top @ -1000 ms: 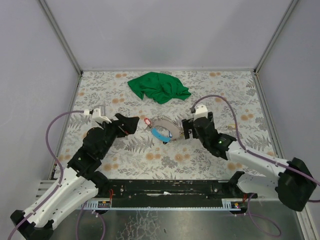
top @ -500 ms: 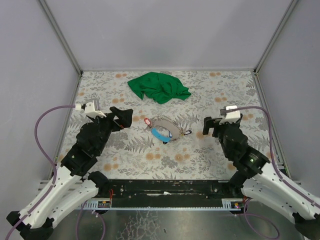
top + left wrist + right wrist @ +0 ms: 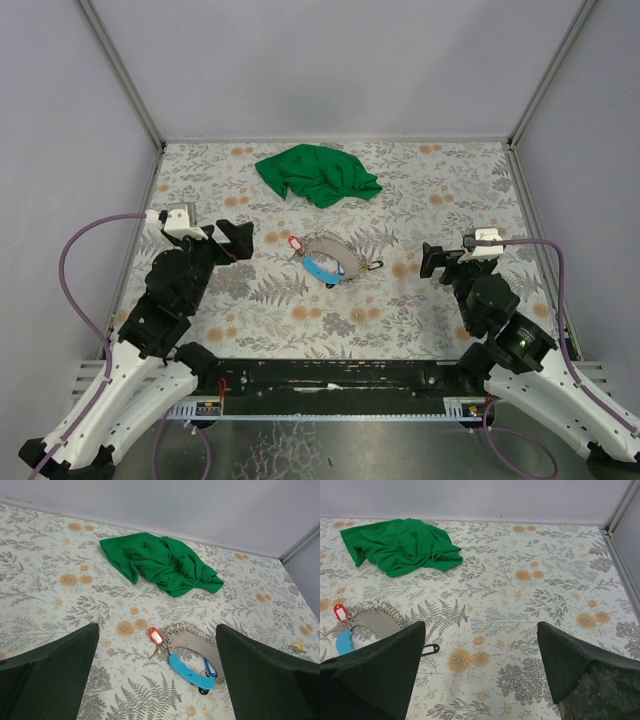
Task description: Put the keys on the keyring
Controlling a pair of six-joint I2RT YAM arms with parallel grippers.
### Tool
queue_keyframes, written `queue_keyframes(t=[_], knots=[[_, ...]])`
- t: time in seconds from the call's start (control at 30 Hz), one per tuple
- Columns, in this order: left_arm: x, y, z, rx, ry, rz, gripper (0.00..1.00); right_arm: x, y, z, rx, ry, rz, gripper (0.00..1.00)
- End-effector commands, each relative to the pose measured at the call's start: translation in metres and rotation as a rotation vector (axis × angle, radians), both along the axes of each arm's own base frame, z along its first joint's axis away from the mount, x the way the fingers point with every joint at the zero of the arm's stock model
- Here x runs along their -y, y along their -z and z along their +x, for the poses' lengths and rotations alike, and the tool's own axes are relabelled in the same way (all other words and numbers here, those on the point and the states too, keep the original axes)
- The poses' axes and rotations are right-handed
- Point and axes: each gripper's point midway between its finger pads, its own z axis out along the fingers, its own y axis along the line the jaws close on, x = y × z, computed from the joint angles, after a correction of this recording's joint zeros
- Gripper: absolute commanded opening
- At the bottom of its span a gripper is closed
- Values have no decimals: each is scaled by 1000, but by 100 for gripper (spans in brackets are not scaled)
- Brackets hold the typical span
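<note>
The keyring, a grey coiled loop, lies flat mid-table; the left wrist view shows the keyring too. A red-tagged key rests against its left side. A light blue tag lies across its near edge, and I cannot tell whether either one is threaded on. A small dark clip lies at its right. My left gripper hangs open left of the ring, with nothing between its fingers. My right gripper hangs open to the right, over bare cloth.
A crumpled green cloth lies behind the keyring toward the back wall. A tiny yellow item sits on the floral table cover right of the ring. Metal frame rails border the table's sides.
Both arms have drawn back from the keyring, the left gripper leftward, the right one rightward and up. The keyring and keys stay put.
</note>
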Motion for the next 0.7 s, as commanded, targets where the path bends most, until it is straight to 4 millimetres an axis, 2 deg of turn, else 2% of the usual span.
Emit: queue_keyframes(t=[0.0,0.67], knots=[[-4,-7,-4,45,26,56,100,8,-9,2,30,44,11,99],[-11,-1,-3,52,20,56,100,7,-9,3,26,44,-9,99]])
